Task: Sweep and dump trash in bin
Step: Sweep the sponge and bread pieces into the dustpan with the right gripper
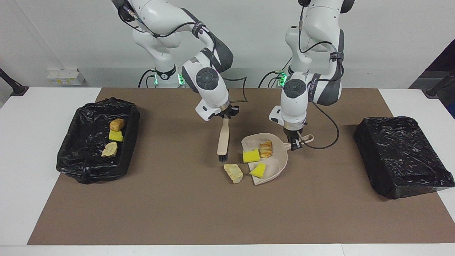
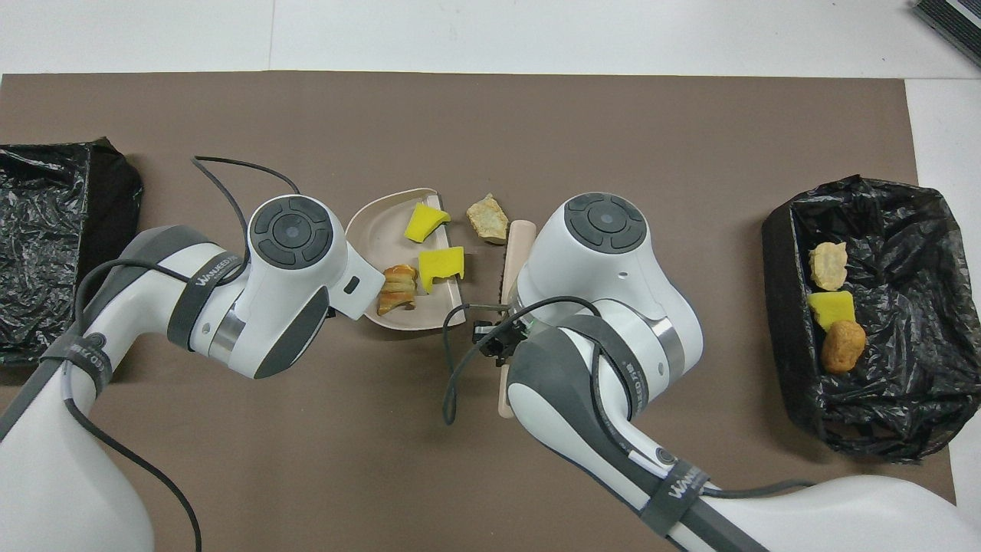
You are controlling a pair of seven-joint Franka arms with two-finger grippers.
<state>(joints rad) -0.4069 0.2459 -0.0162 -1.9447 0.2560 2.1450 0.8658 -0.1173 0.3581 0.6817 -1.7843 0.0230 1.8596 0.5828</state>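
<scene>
You're mid-sweep. Your right gripper (image 1: 224, 114) is clamped on the brush (image 1: 223, 140); your left gripper (image 1: 295, 143) grips the dustpan (image 1: 275, 167) by its handle. Three chunks (image 1: 251, 155) sit in the pan and three more (image 1: 116, 135) in the bin (image 1: 71, 156). One beige lump (image 1: 233, 173) lies on the mat, at eight o'clock from the pan's centre, just off its lip. Next, sweep it over the lip.

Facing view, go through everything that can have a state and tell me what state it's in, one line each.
Dustpan: on the mat, handle held by left end effector, three chunks in it.
Brush: upright, bristles down, held by right end effector.
Beige lump: on the mat beside the dustpan's lip, unswept.
Bin: open, three chunks inside.
Second bin: contents not visible.
</scene>
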